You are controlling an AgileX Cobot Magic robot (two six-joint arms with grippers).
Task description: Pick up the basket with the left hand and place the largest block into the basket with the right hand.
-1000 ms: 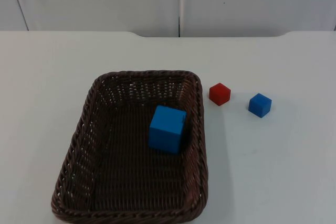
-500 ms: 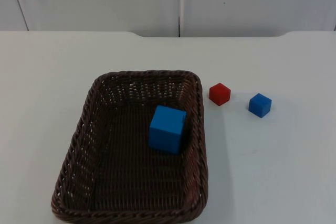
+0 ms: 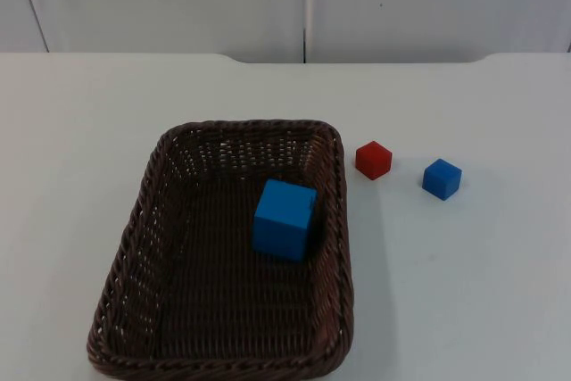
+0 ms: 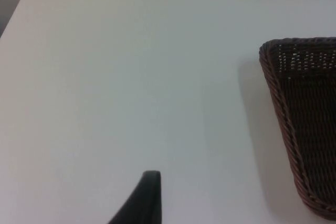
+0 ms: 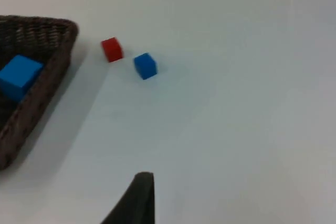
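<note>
A dark brown wicker basket [image 3: 143, 220] rests on the white table in the top view. The large blue block [image 3: 284, 219] lies inside it, near its right wall. Just right of the basket sit a small red block [image 3: 373, 159] and a small blue block [image 3: 442, 178]. My left gripper [image 4: 149, 182] hovers over bare table, well apart from the basket [image 4: 294, 129] and holding nothing. My right gripper [image 5: 143, 182] hangs over bare table, back from the red block [image 5: 112, 49], the small blue block [image 5: 145, 65], the basket [image 5: 47, 77] and the large block [image 5: 20, 76].
The grey partition wall [image 3: 303, 6] closes the far edge of the table [image 3: 464, 292]. White table top stretches on both sides of the basket. The basket's near rim reaches the picture's lower edge in the top view.
</note>
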